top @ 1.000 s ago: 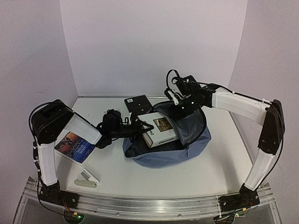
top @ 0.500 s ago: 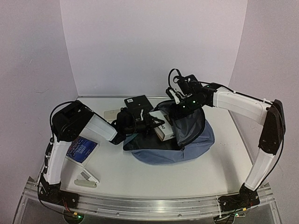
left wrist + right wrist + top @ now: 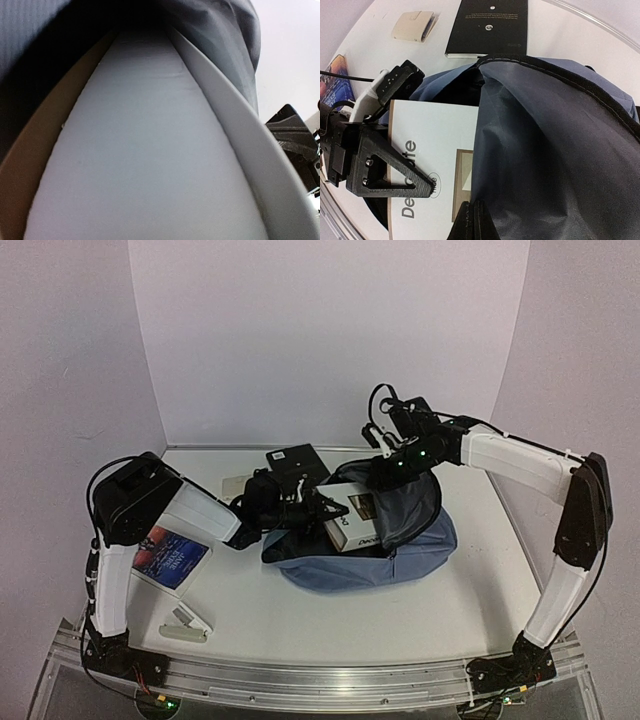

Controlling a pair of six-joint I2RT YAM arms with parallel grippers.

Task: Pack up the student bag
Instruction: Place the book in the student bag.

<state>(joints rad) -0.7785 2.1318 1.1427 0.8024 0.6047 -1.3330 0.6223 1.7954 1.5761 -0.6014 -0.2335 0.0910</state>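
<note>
The blue-grey student bag (image 3: 400, 560) lies in the middle of the table with its mouth facing left. My right gripper (image 3: 392, 468) is shut on the edge of its upper flap and holds it raised; its closed fingertips (image 3: 476, 220) pinch the dark lining (image 3: 555, 150). My left gripper (image 3: 312, 508) is shut on a white book (image 3: 352, 520) that stands partly inside the bag's mouth. One of its fingers (image 3: 385, 172) lies over the printed cover (image 3: 430, 130). The left wrist view is filled by the white book (image 3: 150, 150) under the bag's lining (image 3: 220, 30); its own fingers are hidden.
A black notebook (image 3: 295, 460) lies behind the bag and also shows in the right wrist view (image 3: 487, 27). A colourful book (image 3: 170, 555) lies at the left under my left arm. A small beige case (image 3: 190, 625) lies near the front left edge.
</note>
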